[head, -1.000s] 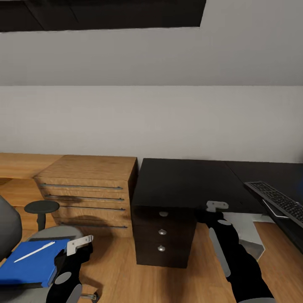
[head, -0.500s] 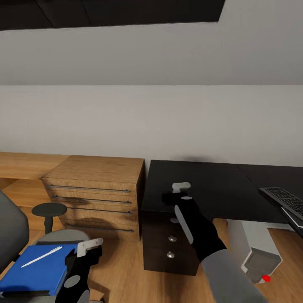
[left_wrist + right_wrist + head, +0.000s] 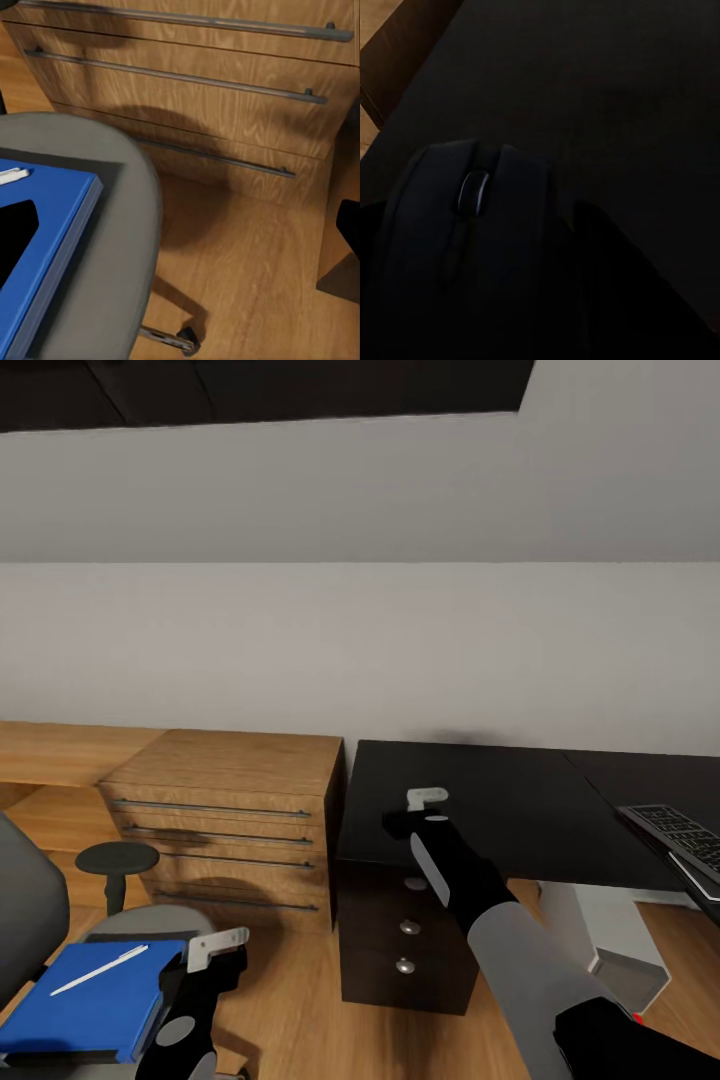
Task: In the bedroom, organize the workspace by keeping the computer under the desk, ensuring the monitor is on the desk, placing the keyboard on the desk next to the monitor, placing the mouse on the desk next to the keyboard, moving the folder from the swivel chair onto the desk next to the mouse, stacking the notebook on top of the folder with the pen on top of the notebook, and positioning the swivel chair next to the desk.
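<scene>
In the right wrist view the black mouse (image 3: 472, 225) sits between my right gripper's fingers, just above the glossy black desk (image 3: 607, 90). In the head view that right gripper (image 3: 425, 803) hovers over the desk's (image 3: 520, 810) left end, shut on the mouse. The blue folder (image 3: 90, 1010) lies on the grey swivel chair (image 3: 150, 916) with the white pen (image 3: 100, 970) on top. My left gripper (image 3: 215, 950) hangs open beside the folder's (image 3: 41, 225) right edge. The keyboard (image 3: 672, 838) lies at the desk's right. The grey computer (image 3: 625, 972) stands under the desk. The monitor is out of view; the notebook shows beside the keyboard.
A light-wood drawer unit (image 3: 220, 815) with long bar handles stands left of the desk, against the grey sloped wall. The desk's dark drawers with silver knobs (image 3: 405, 927) face me. The chair's round dark armrest (image 3: 115, 857) rises between seat and drawer unit.
The head view has shifted slightly. My right gripper with the mouse rose from the desk's front edge to over its left end. The left gripper stayed by the folder.
</scene>
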You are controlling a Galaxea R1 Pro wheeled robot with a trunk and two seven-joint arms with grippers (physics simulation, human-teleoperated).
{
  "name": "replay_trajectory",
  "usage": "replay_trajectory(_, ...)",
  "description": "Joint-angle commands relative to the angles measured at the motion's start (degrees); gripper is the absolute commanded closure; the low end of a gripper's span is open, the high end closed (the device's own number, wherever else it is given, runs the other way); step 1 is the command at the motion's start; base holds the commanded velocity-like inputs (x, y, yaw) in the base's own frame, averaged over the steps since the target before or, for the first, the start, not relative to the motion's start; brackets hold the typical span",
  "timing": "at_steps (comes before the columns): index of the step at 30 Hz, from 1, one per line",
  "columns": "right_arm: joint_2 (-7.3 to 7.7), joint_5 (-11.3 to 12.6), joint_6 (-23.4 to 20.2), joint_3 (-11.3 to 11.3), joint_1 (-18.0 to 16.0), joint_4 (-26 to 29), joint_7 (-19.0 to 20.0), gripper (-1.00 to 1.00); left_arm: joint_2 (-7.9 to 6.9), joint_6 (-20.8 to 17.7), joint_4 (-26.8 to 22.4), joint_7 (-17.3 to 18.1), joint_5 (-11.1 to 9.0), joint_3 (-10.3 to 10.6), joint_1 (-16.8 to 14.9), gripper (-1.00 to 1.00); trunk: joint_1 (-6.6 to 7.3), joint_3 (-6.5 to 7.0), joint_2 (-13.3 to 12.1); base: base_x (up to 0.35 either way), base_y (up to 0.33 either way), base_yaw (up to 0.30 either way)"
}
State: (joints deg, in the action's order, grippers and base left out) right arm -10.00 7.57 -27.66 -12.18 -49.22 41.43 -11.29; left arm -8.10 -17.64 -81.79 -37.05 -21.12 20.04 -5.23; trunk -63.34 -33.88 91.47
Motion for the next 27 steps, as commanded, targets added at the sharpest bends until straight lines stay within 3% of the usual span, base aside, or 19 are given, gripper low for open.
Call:
replay_trajectory(1,0.00,0.8,-0.1,-0.1,0.0,0.0,-0.3,1.00,-0.07,-0.2,-0.1,-0.5,-0.3,0.2,-0.1,-1.00,0.00,-0.06,0.0,0.000,0.000,0.000)
replay_trajectory(6,0.00,1.0,0.0,-0.1,0.1,0.0,-0.4,1.00,-0.07,-0.2,0.0,-0.5,-0.3,0.3,0.0,-1.00,0.00,-0.06,0.0,0.000,0.000,0.106)
replay_trajectory(22,0.00,0.9,-0.4,-0.3,0.2,-0.4,-0.6,1.00,-0.07,-0.2,0.1,-0.6,-0.4,0.5,0.0,-1.00,0.00,-0.44,0.0,0.000,0.000,0.249)
replay_trajectory(27,0.00,0.8,-0.2,-0.2,0.2,-0.5,-0.4,1.00,-0.07,-0.2,0.2,-0.6,-0.5,0.6,0.0,-1.00,0.00,-0.50,0.0,0.000,0.000,0.059)
